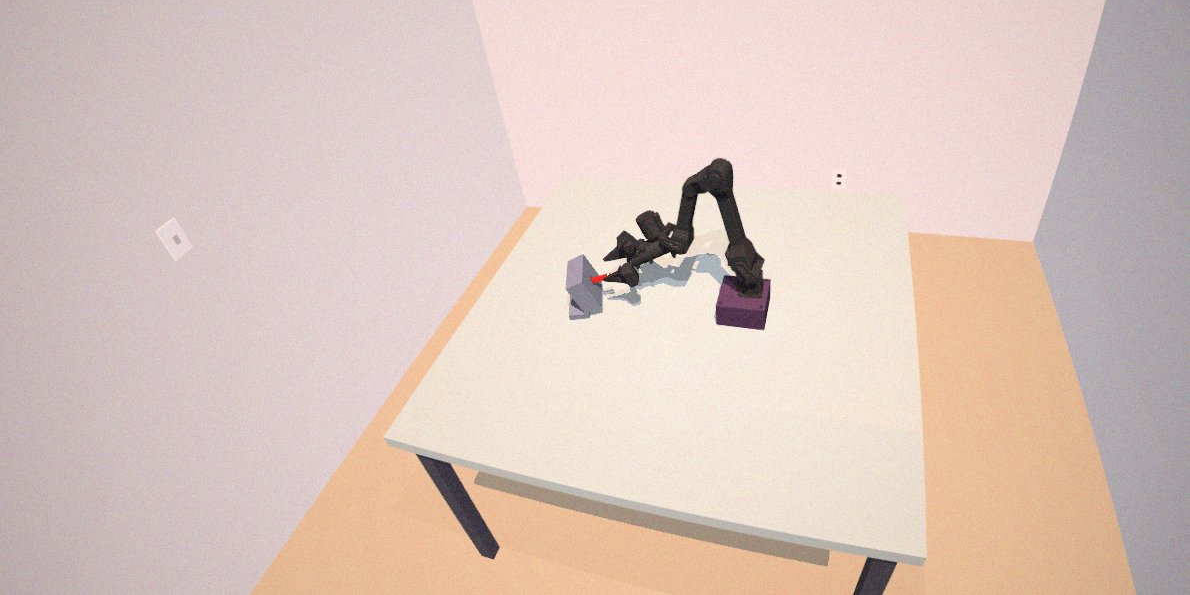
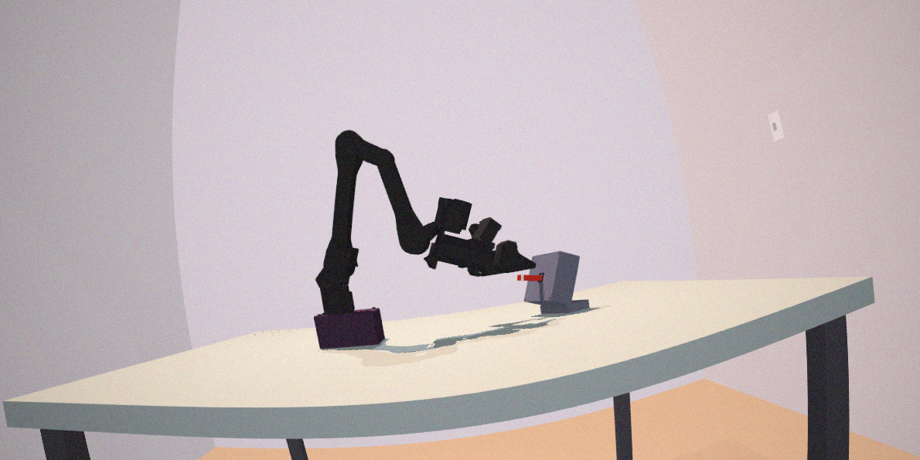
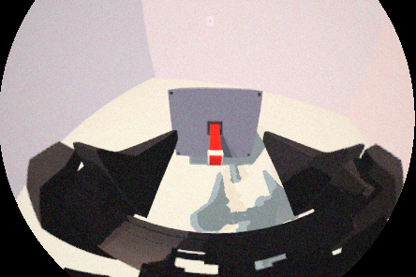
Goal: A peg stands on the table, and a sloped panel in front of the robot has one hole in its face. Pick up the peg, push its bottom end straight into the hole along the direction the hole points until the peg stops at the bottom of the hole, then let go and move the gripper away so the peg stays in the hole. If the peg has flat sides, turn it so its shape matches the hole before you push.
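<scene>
The red peg (image 1: 597,279) (image 2: 531,277) (image 3: 215,138), with a white band near its outer end, has its far end in the square hole (image 3: 209,129) of the grey-violet sloped panel (image 1: 574,284) (image 2: 564,276) (image 3: 192,114). A good length sticks out toward the robot. It looks square and lined up with the hole; how deep it sits is hidden. My gripper (image 1: 606,268) (image 2: 534,264) (image 3: 220,132) is wide open and empty. In the wrist view its fingers stand left and right of the peg, apart from it. In the exterior view the visible fingertip is slightly above the peg, close to the panel face.
The panel stands on a small grey foot (image 1: 578,313) (image 2: 565,306) on the cream table (image 1: 666,399) (image 2: 212,386). The arm rises from a purple base block (image 1: 741,314) (image 2: 347,329) and arches over to the panel.
</scene>
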`<state>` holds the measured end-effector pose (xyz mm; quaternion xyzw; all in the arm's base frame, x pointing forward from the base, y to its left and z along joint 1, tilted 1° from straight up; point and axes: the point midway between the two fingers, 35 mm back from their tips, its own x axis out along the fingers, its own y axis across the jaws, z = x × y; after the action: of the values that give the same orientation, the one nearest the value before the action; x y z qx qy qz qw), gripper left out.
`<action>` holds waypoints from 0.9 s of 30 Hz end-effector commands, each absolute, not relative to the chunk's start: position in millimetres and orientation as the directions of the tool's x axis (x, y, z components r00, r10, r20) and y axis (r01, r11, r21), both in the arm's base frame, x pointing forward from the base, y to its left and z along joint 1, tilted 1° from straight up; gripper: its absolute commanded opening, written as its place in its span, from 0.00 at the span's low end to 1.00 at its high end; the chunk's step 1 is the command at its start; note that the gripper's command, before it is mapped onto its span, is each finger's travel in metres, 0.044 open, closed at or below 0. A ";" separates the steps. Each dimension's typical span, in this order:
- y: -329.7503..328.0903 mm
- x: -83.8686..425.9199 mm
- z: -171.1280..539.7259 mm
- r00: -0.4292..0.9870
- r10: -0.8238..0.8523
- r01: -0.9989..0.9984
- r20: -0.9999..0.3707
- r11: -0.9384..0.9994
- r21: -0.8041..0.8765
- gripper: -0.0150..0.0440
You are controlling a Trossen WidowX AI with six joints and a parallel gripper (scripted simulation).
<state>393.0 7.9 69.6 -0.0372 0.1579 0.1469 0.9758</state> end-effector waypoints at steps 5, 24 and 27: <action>5.4 383.3 70.1 0.903 0.277 -0.302 -0.329 0.953 -0.025 1.00; -1.0 368.7 79.2 0.903 0.276 -0.300 -0.328 0.954 -0.024 1.00; -2.0 366.5 80.6 0.904 0.276 -0.300 -0.328 0.954 -0.024 1.00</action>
<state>371.8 -1.6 82.9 -0.0371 0.1576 0.1457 0.9760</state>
